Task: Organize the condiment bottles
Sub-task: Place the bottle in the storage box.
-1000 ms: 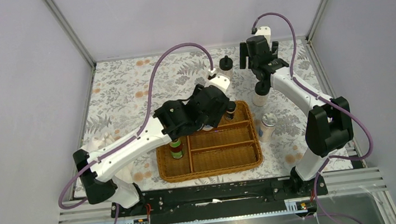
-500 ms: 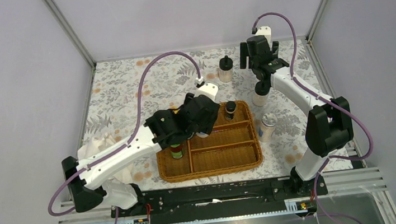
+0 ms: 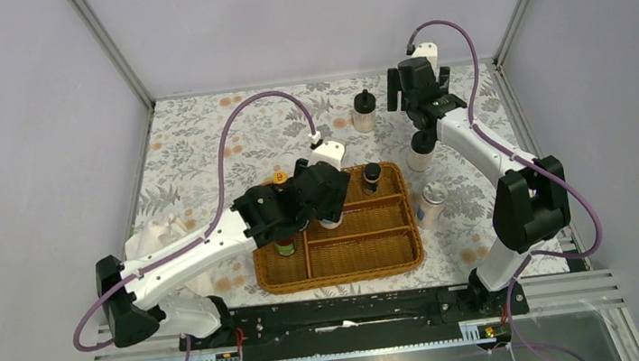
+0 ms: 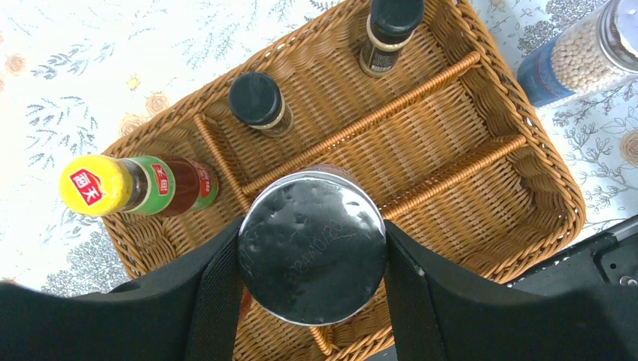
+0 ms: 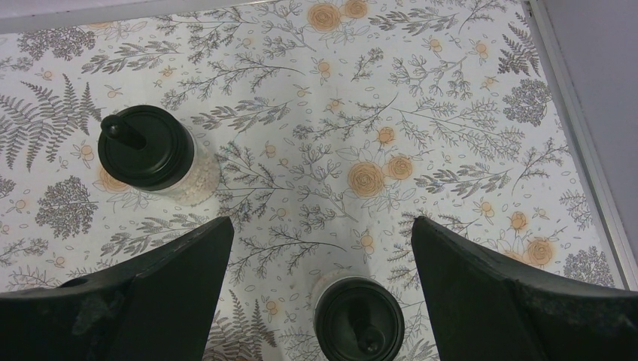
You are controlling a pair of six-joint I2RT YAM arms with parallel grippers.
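Condiment bottle, a silver-lidded shaker (image 4: pixel 312 248), clamped in left gripper (image 4: pixel 312 274) above brown wicker basket (image 4: pixel 560 192); its hidden base perhaps clips a divider (image 4: pixel 421 83) and topples. Right gripper (image 5: pixel 320 241) gapes, empty.

Top external: from above and behind the arm bases, you look down on the whole bench (image 3: pixel 194 149).
Left wrist: you look steeply down, close over the wicker basket (image 4: pixel 451 113).
Right wrist: you look straight down, near the cream jars (image 5: pixel 147 147).
Shared: top and left wrist show the wicker basket; top and right wrist show the cream jars.
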